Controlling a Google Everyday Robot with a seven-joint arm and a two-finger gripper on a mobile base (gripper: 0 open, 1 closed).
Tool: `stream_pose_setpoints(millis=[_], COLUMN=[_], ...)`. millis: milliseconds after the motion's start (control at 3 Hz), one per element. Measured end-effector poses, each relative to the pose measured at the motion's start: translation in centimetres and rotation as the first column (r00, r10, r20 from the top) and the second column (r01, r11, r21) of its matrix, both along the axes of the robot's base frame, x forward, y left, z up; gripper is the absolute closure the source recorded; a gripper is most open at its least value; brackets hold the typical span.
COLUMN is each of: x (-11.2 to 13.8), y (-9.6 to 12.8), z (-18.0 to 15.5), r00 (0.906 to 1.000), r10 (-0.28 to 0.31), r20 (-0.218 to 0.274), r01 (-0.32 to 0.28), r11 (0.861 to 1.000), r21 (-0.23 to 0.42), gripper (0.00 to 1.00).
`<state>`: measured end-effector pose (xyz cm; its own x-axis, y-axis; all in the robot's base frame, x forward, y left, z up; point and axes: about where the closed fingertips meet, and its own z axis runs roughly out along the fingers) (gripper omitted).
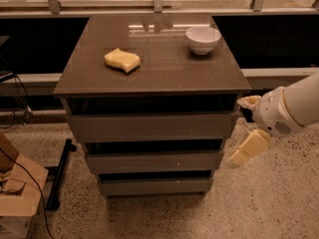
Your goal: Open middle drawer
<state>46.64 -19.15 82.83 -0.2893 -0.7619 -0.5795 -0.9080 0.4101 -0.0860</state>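
The cabinet [152, 73] has three grey-brown handleless drawer fronts stacked one above the other. The middle drawer [154, 161] is the medium-sized one and has a tiny pale dot near its centre. It sits flush, like the top drawer [149, 127] and the bottom drawer [154, 185]. My gripper [245, 128] is to the right of the cabinet, level with the top and middle drawers, and close to the cabinet's right edge. Its pale yellow fingers [250, 147] are spread apart and hold nothing.
A yellow sponge [122, 59] and a white bowl [203, 39] lie on the cabinet top. A cardboard box [17, 195] and a black bar [60, 173] are on the speckled floor at the left. A dark ledge with a rail runs behind.
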Motion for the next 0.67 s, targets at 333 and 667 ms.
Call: stream_pose_setpoints(millis=[333,667], x=[-0.02,-0.13], y=[0.14,0.58], z=[-0.26,-1.04], r00=[1.0,0.9999], r10=[-0.002,-0.009], r20=[-0.002,-0.007], r01=[0.002,0.009], r11=[1.0,0.999], r21=[-0.009,-0.037], gripper=[0.0,0.0])
